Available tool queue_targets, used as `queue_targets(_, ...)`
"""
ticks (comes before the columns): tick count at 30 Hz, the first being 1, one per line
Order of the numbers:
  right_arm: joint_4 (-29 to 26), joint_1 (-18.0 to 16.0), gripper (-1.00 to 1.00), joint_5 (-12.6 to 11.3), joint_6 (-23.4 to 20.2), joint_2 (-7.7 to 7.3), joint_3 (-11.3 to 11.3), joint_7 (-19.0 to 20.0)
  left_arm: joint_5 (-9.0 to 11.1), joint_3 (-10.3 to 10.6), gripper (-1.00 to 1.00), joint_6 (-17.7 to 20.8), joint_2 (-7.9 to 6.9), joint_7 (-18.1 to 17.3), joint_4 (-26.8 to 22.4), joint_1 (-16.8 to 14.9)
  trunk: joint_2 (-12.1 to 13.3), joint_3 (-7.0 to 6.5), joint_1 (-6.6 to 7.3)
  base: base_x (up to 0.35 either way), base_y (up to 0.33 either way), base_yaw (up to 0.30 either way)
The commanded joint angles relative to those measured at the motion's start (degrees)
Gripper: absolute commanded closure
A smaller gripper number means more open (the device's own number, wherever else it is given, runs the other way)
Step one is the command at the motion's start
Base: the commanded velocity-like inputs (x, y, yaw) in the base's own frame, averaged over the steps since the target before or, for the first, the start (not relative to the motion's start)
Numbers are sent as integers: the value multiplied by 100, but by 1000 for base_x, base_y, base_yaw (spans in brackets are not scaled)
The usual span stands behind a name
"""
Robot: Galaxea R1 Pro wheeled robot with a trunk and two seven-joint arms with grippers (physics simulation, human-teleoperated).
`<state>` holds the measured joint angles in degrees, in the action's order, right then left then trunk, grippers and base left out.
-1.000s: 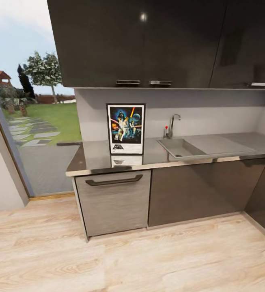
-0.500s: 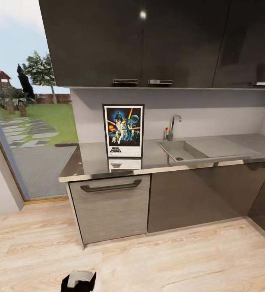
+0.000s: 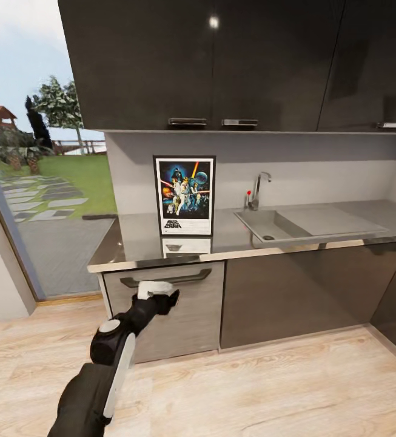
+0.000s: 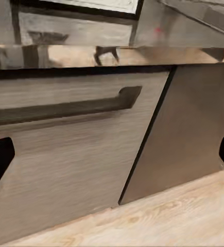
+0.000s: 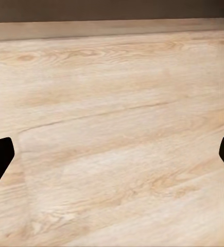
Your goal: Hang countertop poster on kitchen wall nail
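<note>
Poster stands upright on the grey surface, leaning on the wall, left of the sink. My left hand sits below, fingers apart, facing the drawer handle. My right hand, fingers apart, sees wood floor.

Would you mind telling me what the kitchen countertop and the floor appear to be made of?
The kitchen countertop looks like polished grey metal, perhaps stainless steel: it mirrors the poster standing on it. The floor looks like pale wood planks or laminate, with visible grain and a matte finish; which one cannot be told.
</note>
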<state>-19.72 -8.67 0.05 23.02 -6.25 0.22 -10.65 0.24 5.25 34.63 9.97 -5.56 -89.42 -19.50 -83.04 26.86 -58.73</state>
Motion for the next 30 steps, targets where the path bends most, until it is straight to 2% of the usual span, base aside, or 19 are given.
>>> queue_targets(1, 3, -4, -100, 2, 14, 2, 10, -34, 0, -6, -100, 164, 3, -18, -2, -406, -4, 7, 0, 0, 0, 0)
queue_targets(4, 3, -4, -100, 3, 12, 3, 19, -51, -2, -6, -100, 277, 3, -17, 7, -908, -4, 7, 0, 0, 0, 0)
queue_targets(6, 3, -4, -100, 3, 12, -6, 21, -60, -15, -6, -100, 351, 3, -16, 62, -1507, -4, 7, 0, 0, 0, 0)
queue_targets(7, 3, -4, -100, 3, 13, -8, 21, -60, -19, -8, -100, 362, 3, -16, 112, -1659, -4, 7, 0, 0, 0, 0)
queue_targets(8, 3, -4, -100, 0, 21, -43, 15, -60, -28, -24, -100, 391, 3, -16, 766, -2544, -4, 7, 0, 0, 0, 0)
queue_targets(10, 3, -4, -100, -7, 23, -88, 8, -58, -30, -40, -100, 394, 3, -16, 1152, -2883, -4, 7, 0, 0, 0, 0)
queue_targets(11, 2, -4, -100, -23, 25, -168, -1, -50, -32, -85, -100, 393, 3, -16, 1750, -3318, -4, 7, 0, 0, 0, 0)
queue_targets(12, -1, -4, -100, -32, 30, -212, -6, -44, -32, -143, -100, 391, 3, -15, 2112, -3545, -4, 7, 0, 0, 0, 0)
queue_targets(14, -3, -2, -100, -41, 71, -261, -9, -30, -29, -253, -100, 390, 3, -26, 2421, -3716, -4, 7, 0, 0, 0, 0)
queue_targets(16, -1, 12, -100, -48, 269, -317, -11, 53, -21, -497, -100, 385, 3, -83, 2729, -3867, -4, 7, 0, 0, 0, 0)
queue_targets(17, 7, 22, -100, -48, 424, -342, -15, 168, -19, -649, -100, 378, 1, -238, 2847, -3924, -4, 7, 0, 0, 0, 0)
queue_targets(18, 15, 30, -100, -48, 535, -370, -18, 314, -20, -766, -100, 367, -115, -508, 2931, -3961, -4, 7, 0, 0, 0, 0)
queue_targets(19, 18, 36, -100, -50, 576, -392, -17, 401, -22, -812, -100, 360, -187, -674, 2963, -3976, -4, 7, 0, 0, 0, 0)
queue_targets(20, 22, 44, -100, -53, 641, -441, -16, 585, -24, -888, -100, 351, -346, -999, 3008, -3997, -4, 7, 0, 0, 0, 0)
queue_targets(21, 24, 48, -100, -54, 666, -461, -15, 686, -24, -923, -100, 348, -429, -1149, 3026, -4003, -4, 7, 0, 0, 0, 0)
queue_targets(24, 27, 57, -100, -53, 715, -502, -15, 979, -24, -1035, -100, 339, -657, -1476, 3061, -4014, -4, 7, 0, 0, 0, 0)
queue_targets(25, 31, 61, -100, -51, 733, -517, -14, 1111, -24, -1118, -100, 329, -785, -1605, 3079, -4020, -4, 7, 0, 0, 0, 0)
queue_targets(27, 35, 64, -100, -50, 749, -530, -14, 1226, -19, -1252, -100, 319, -946, -1779, 3174, -4023, -4, 7, 0, 20, 14, 0)
queue_targets(30, 41, 65, -100, -45, 757, -535, -14, 1285, -13, -1387, -100, 310, -1092, -2067, 3321, -4025, -4, 7, 0, 104, 73, 0)
